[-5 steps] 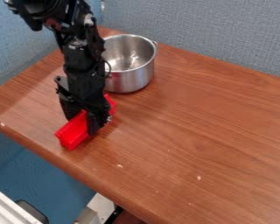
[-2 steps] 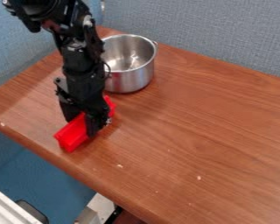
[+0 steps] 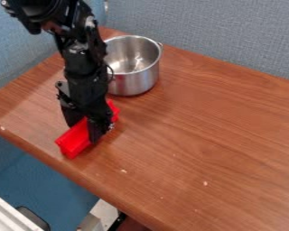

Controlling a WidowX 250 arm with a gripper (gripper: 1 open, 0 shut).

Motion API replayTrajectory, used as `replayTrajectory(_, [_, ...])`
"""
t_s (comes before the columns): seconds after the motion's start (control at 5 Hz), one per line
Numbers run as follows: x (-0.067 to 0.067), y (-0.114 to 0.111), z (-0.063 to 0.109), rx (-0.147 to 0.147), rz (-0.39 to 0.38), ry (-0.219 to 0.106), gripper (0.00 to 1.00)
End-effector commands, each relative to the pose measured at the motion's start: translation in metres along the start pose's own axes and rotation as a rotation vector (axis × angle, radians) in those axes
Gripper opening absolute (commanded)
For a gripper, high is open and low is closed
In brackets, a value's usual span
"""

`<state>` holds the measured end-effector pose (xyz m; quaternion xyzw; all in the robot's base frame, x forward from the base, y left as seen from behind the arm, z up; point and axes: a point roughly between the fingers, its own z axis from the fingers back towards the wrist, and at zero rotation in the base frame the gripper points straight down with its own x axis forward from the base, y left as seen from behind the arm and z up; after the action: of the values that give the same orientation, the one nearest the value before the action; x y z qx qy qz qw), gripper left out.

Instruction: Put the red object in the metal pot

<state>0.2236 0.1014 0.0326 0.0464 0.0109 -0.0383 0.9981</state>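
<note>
Little moved: hand (image 3: pixel 87 124) astride flat red object (image 3: pixel 73 141).

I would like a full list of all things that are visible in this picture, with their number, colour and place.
flat bright red rectangular block: one, red, on the table near its front-left edge, under the gripper.
small round shiny steel pot: one, silver, at the back of the table, behind the arm, looks empty.
brown wooden table: one, brown, fills most of the view.
blue wall: one, behind the table.
black robot arm: one, pointing down.
gripper: one, black fingers around the block's upper end.
</note>
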Motion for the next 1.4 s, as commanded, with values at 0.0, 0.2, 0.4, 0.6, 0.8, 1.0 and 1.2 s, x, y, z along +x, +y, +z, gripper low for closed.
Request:
replayTrajectory(0.0, [0.003, 0.001, 0.011, 0.014, 0.000, -0.035, 0.00])
replayTrajectory(0.2, [0.003, 0.002, 0.012, 0.014, -0.002, -0.037, 0.00])
replayTrajectory(0.4, [0.004, 0.003, 0.014, 0.017, -0.001, -0.039, 0.00])
replayTrajectory(0.6, [0.005, 0.003, 0.017, 0.020, -0.001, -0.043, 0.00])
replayTrajectory(0.8, [0.008, 0.004, 0.019, 0.024, -0.004, -0.046, 0.00])
replayTrajectory(1.0, [0.010, 0.005, 0.021, 0.028, -0.011, -0.050, 0.00])
replayTrajectory(1.2, [0.012, 0.004, 0.024, 0.034, -0.017, -0.056, 0.00])
